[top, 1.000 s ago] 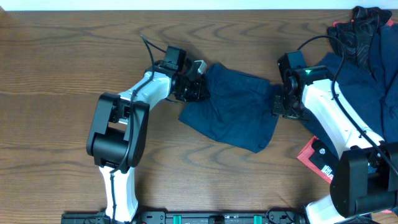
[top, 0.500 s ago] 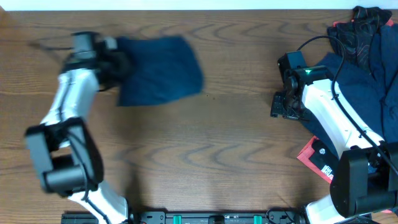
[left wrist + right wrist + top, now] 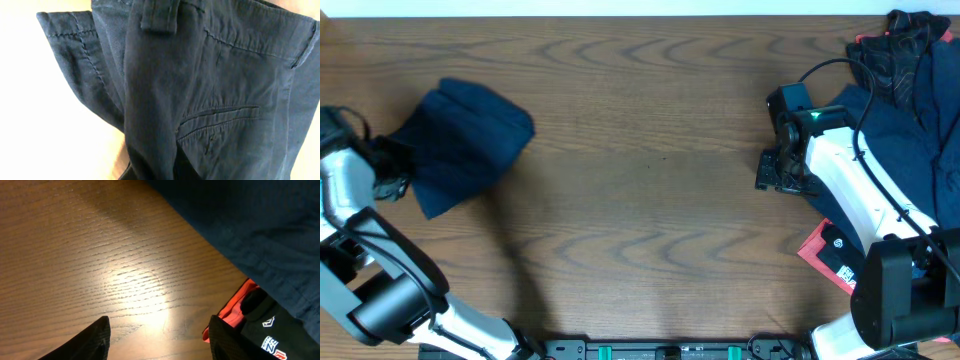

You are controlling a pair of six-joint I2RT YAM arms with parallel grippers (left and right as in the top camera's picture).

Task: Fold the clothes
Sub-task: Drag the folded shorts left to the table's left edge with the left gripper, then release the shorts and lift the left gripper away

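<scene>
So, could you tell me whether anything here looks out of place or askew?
Yes: the navy shorts are bunched and skewed at the far left of the table, pinched by the left gripper. At right, the other clothes lie in an untidy heap with a red-and-black packet at its edge.

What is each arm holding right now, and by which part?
The left gripper grips the folded shorts by the bunched edge nearest it; exact spot is hidden. The right gripper is open, holding nothing.

the navy shorts [image 3: 470,145] sit bunched and doubled over at the left end of the bench [image 3: 650,200], pinched at their left edge. close up, a belt loop [image 3: 159,17], a welt pocket [image 3: 220,117] and a stitched hem [image 3: 70,35] show. more dark navy clothes [image 3: 920,120] lie heaped at the right edge.
</scene>
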